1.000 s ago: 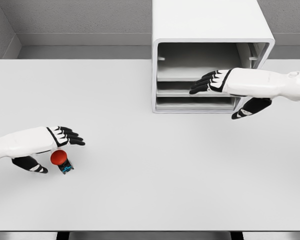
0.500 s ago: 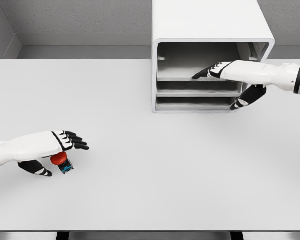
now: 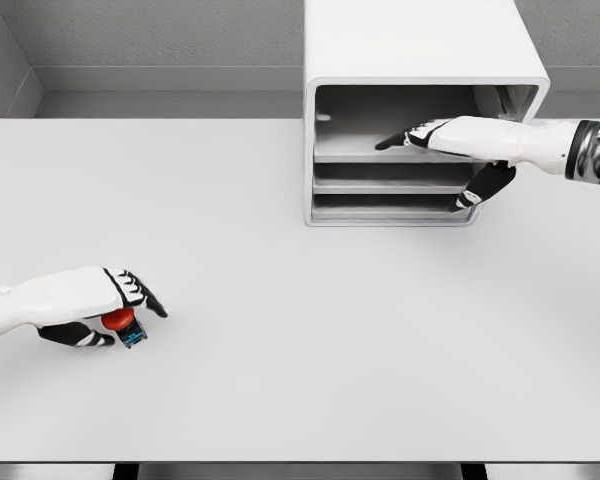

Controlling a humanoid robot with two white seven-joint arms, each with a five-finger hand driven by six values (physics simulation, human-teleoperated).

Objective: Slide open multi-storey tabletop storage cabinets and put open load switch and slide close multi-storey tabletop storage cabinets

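Note that no drawer of the cabinet (image 3: 417,60) stands pulled out: your right robot hand (image 3: 427,135) reaches over the top tray, released. Your left robot hand (image 3: 100,305) curls around the load switch (image 3: 125,325), unlifted on the table (image 3: 300,330). Stowing and closing remain.

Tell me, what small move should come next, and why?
Probably close the left robot hand fully on the red-capped switch and lift: its fingers already curl over it on the table. The right robot hand reaches into the cabinet.
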